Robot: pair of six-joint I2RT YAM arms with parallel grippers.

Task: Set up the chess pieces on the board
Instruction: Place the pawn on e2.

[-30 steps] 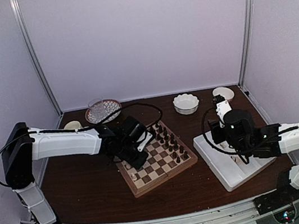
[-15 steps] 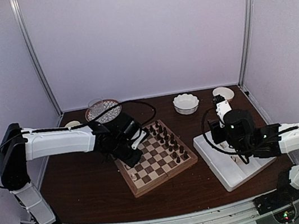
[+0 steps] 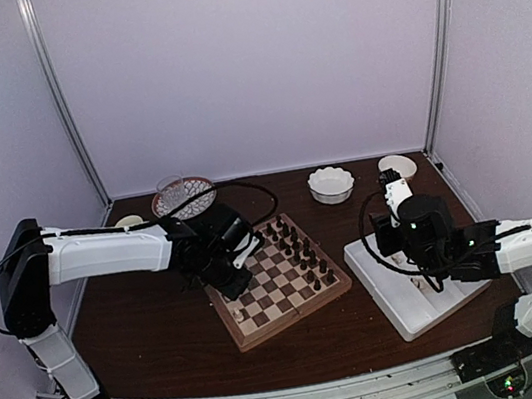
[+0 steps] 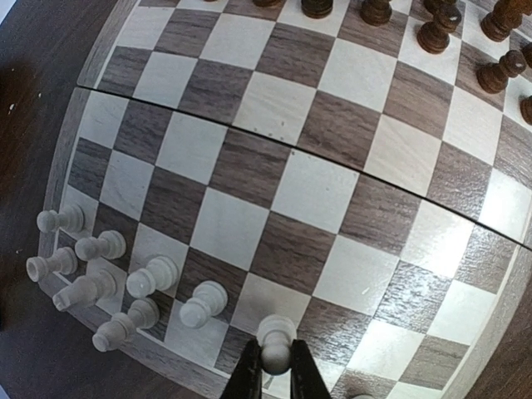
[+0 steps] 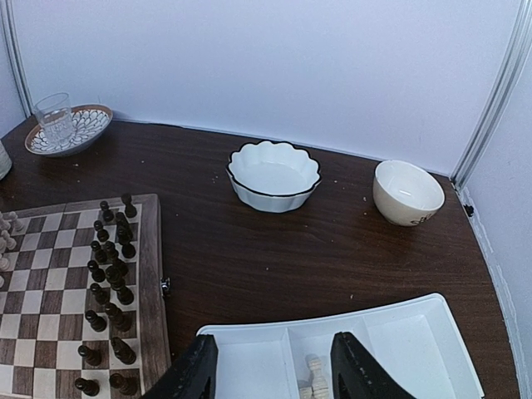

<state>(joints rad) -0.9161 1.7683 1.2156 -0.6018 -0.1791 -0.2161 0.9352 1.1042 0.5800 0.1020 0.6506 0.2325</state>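
While left hand (image 4: 274, 372) clamps cream pawn (image 4: 275, 334) at left edge of board (image 4: 332, 191), several chess pieces (image 4: 154, 274) stand placed; right hand (image 5: 274, 376) apart over tray (image 5: 416, 332), more remaining

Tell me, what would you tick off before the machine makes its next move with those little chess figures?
1. Grip: left claw shut on a cream pawn: ok.
2. Landing: pawn's base resting on the board: cannot tell, the claw hides it.
3. Spacing: neighbouring cream pawn stands apart from the held one: ok.
4. Opposite side: dark pieces lined up along their edge: ok.
5. Other arm: right claw open above the white tray: ok.
6. Supply: cream pieces waiting in the tray: ok.
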